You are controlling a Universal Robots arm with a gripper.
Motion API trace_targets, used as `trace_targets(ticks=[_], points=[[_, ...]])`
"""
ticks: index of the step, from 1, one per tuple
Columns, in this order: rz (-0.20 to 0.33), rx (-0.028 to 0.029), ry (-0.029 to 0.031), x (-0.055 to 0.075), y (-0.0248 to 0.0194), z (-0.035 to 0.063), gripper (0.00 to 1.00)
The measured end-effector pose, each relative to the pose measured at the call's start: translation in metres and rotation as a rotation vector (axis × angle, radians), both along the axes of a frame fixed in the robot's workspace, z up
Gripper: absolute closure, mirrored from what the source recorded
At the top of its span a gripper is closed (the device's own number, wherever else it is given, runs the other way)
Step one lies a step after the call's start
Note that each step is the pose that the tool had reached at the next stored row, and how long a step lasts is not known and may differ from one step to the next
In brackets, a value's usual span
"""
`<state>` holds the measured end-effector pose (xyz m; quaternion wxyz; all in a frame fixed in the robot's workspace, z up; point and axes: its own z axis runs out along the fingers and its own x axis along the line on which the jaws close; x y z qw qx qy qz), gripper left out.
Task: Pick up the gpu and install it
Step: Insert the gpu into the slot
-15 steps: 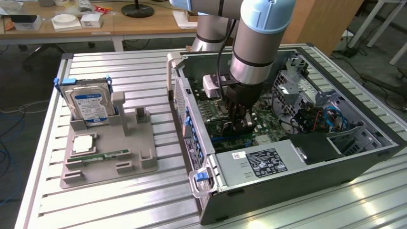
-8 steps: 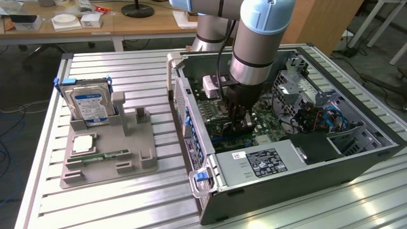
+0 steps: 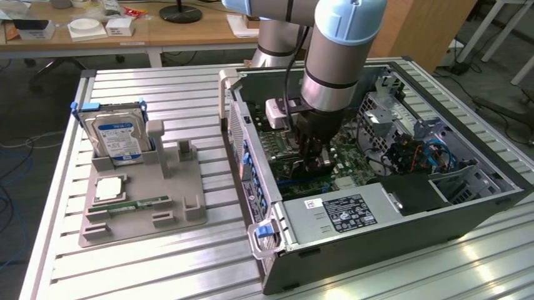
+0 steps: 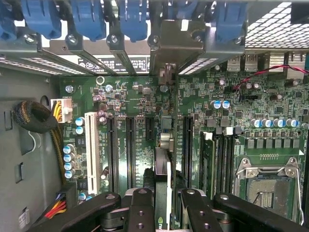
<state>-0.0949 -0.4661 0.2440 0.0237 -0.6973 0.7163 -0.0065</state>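
At the gripper (image 4: pixel 164 195): clenched on the gpu (image 4: pixel 162 166), 2 black fingers (image 4: pixel 142 208) pressed against the 2 faces of the thin card. Card seen edge-on in the wrist view, upright over the green motherboard (image 4: pixel 270 111), in line with the long black expansion slots (image 4: pixel 129 150). Seated in a slot or just above it: cannot tell. At the card's far end, a silver bracket (image 4: pixel 175 41) up against the case's rear slot row, among the blue latches (image 4: pixel 87 19).

Beside the card on the board: 1 white slot (image 4: pixel 91 150) on one side, memory slots (image 4: pixel 219 159) and the bare metal CPU socket (image 4: pixel 264 186) on the other. Further out, a white connector with yellow wires (image 4: pixel 62 108) by the case wall, and a thin red wire (image 4: pixel 260 72) across the board.

In the exterior view, gripper (image 3: pixel 316 161) low inside the open computer case (image 3: pixel 392 244), under the light blue and grey robot arm (image 3: pixel 338 56) reaching straight down. Labelled power supply (image 3: pixel 346 212) just beside it, toward the near end of the case.

Well apart, toward the exterior view's left, a grey holder tray (image 3: pixel 179 187) on the slatted aluminium table (image 3: pixel 167 269). In the tray: a hard drive (image 3: pixel 119 140) standing upright with its blue-white label, a square chip (image 3: pixel 109 188) lying flat, and a slim green memory stick (image 3: pixel 137 203) on its edge near the front.
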Motion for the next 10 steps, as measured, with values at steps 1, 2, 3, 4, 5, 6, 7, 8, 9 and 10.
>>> trace_targets(ticks=[1,2,3,4,5,6,7,8,9,10], points=[[0.0,-0.0005,0.0003,-0.0001,-0.0001,0.0007,0.74],[0.0,-0.0006,0.0003,-0.0001,0.0,0.0011,0.74],[0.0,-0.0003,0.0001,-0.0003,0.0,0.0011,0.74],[0.0,-0.0003,0.0001,-0.0003,0.0,0.001,0.74],[0.0,-0.0002,0.0001,-0.0003,0.0001,0.001,0.74],[0.0,-0.0002,0.0001,-0.0003,0.0001,0.001,0.74],[0.0,-0.0002,0.0001,-0.0003,0.0001,0.001,0.74],[0.0,-0.0002,0.0002,-0.0003,0.0,0.001,0.74],[0.0,-0.0003,0.0001,-0.0003,0.0,0.001,0.74],[0.0,-0.0003,0.0001,-0.0003,0.0,0.0011,0.74]])
